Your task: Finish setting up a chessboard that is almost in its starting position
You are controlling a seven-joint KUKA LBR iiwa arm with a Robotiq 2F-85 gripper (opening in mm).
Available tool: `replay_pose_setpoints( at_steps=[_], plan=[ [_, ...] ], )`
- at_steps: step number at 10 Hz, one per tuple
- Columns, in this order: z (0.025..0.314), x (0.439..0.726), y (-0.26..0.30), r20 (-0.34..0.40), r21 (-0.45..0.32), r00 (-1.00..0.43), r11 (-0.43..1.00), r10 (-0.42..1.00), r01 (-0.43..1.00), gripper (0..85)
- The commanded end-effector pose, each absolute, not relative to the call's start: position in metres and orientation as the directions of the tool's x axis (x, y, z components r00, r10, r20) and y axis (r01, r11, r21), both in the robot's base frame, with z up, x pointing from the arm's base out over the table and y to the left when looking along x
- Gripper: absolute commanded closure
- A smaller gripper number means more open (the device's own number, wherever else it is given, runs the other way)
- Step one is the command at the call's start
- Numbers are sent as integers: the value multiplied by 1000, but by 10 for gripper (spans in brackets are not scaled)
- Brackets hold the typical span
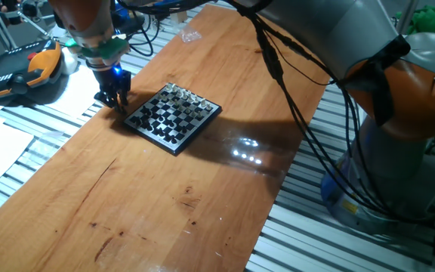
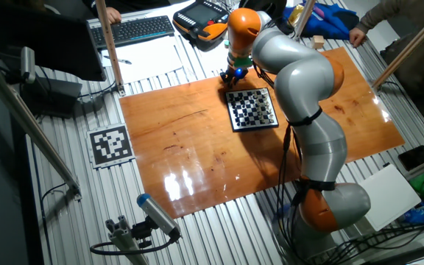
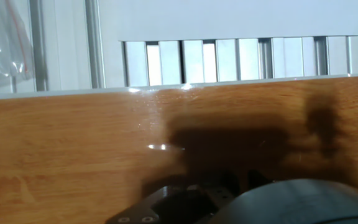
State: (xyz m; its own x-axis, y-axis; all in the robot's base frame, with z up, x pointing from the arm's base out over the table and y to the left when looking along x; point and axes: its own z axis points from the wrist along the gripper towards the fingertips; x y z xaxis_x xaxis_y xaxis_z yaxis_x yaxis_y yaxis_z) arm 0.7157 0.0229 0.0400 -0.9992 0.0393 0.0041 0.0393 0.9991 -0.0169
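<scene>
The chessboard (image 1: 173, 117) is a small black-framed checked board lying on the wooden table, with tiny dark and silvery pieces in rows along two opposite sides. It also shows in the other fixed view (image 2: 252, 109). My gripper (image 1: 115, 98) hangs low over the table just off the board's left corner, fingers pointing down, and it shows small in the other fixed view (image 2: 232, 76). The fingertips are part shut, but dark and tiny, so I cannot tell whether they hold a piece. The hand view shows bare wood, a shadow and the dark gripper body (image 3: 229, 199), with metal slats, a white panel and a clear bag beyond the wood.
A teach pendant (image 1: 21, 72) lies on the slatted bench left of the table. A small clear bag (image 1: 190, 35) lies at the table's far end. Black cables (image 1: 293, 83) hang from the arm over the right side. A keyboard (image 2: 135, 29) and papers sit beyond the table.
</scene>
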Motion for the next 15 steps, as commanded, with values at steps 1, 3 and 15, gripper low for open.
replay_pose_setpoints(
  at_steps=[1,3,15],
  plan=[
    [39,714,24,2,-18,-999,999,39,39,510],
    [39,712,25,4,-23,-1000,999,26,26,510],
    [74,707,31,51,-14,-998,999,29,29,680]
  ],
)
